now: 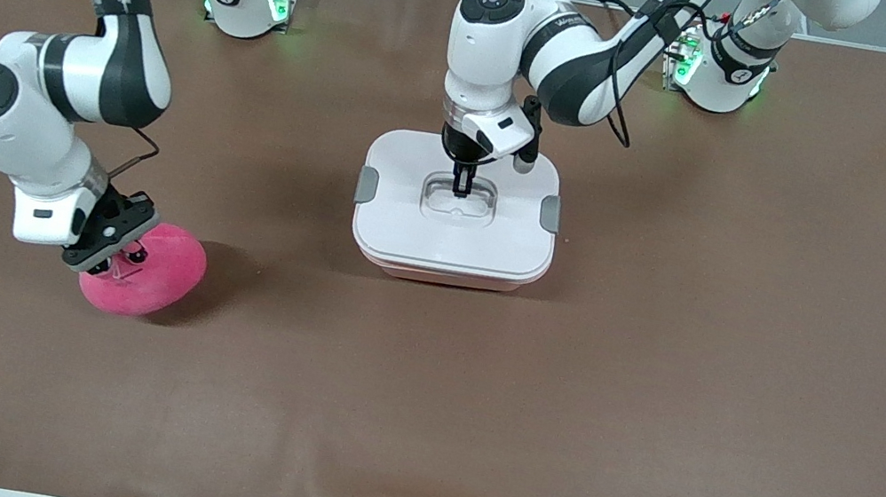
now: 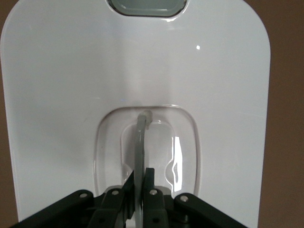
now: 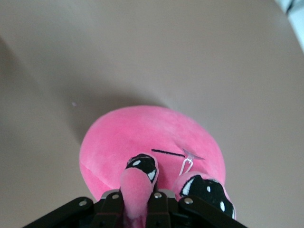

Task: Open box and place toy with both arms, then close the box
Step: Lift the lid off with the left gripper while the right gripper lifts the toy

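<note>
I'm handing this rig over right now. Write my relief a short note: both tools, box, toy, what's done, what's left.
Left tool: shut on the lid handle in the box lid's recess, mid-table.
Right tool: shut on the toy's snout; the toy is held up off the table toward the right arm's end, nearer the front camera than the box.
Done: both grasps made.
Left: lift the lid, put the toy in, close the box.
</note>
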`<state>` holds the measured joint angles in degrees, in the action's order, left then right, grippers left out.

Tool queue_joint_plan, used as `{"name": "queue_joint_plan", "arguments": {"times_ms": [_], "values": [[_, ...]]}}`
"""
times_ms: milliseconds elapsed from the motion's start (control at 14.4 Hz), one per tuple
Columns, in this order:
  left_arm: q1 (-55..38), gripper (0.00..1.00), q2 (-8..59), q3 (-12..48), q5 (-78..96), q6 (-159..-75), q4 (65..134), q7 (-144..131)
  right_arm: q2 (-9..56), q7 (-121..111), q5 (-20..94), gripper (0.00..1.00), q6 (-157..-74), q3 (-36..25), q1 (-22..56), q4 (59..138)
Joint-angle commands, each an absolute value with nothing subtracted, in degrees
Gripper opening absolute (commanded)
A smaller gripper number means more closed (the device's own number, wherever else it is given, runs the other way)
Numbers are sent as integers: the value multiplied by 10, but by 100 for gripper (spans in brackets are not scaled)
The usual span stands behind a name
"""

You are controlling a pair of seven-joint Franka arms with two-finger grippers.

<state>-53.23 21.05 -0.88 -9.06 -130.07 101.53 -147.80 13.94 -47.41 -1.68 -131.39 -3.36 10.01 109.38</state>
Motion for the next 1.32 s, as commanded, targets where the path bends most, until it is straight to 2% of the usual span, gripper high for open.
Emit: {"name": "queue_joint_plan", "arguments": {"times_ms": [0,348,557,697,1045,1254], "values": [[-531,0,186,-6,-95,-1291,1027,-1488,138,-516,-25,0,-1298,-36,135,1057],[-508,0,164,-6,-96,-1279,1031,-1484,146,-559,-27,0,-1167,-36,222,937],[-483,0,135,-6,-95,-1254,1044,-1459,146,-576,-53,0,-1141,-36,276,913],[-464,0,110,-5,-94,-1243,1057,-1440,145,-616,-57,0,-1088,-36,307,883],[-410,0,47,-5,-69,-1239,1103,-1361,141,-639,-143,0,-1013,-35,385,869],[-380,0,23,-5,-59,-1216,1113,-1309,141,-635,-153,0,-984,-36,423,867]]}}
